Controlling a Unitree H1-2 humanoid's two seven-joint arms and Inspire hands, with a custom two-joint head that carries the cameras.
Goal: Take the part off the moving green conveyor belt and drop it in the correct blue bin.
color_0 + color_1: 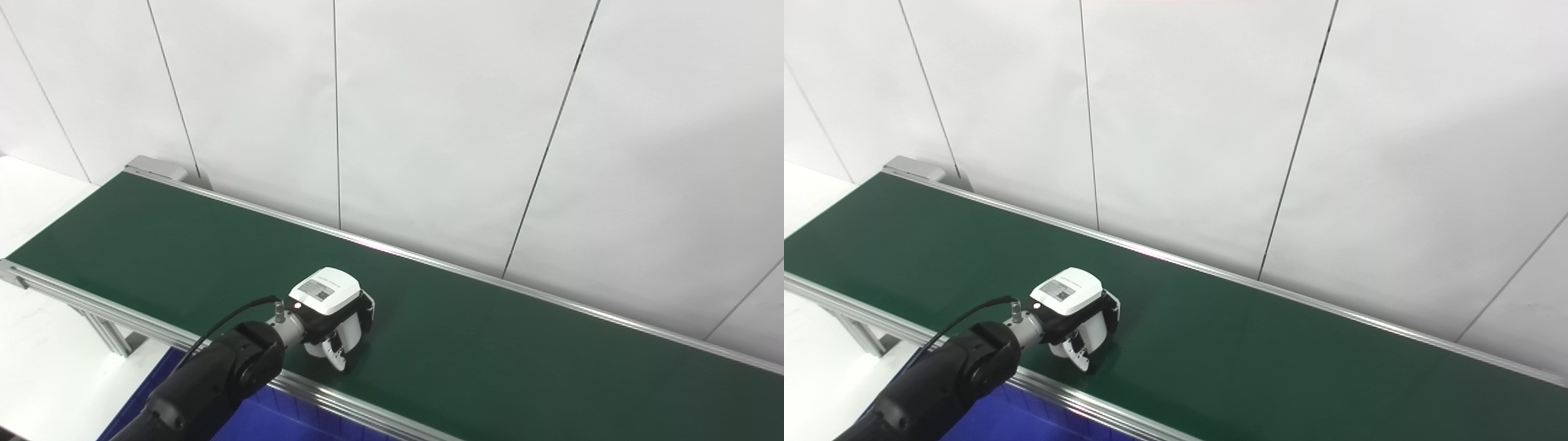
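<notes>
The left hand [334,315] hangs over the near part of the belt [490,331], back up, its fingers [335,358] curled down and under the white shell. Whether they clasp anything cannot be told: the palm side is hidden from both eyes, and no part shows anywhere on the belt. The right hand is out of sight.

The bin [257,422] is cut off at the bottom edge, with only a strip of blue wall showing beneath the near rail [343,401] and partly behind the arm [202,380]. The belt itself runs off the right edge.

The hand's shell bears a small grey label, and a black cable [229,318] loops from the wrist back along the dark arm.

The belt is dark green and matte, framed by silver rails, running diagonally from upper left to lower right. A white table [37,202] lies at the left, beside and below its end. Behind stands a white panelled wall [459,122] with thin dark seams.
</notes>
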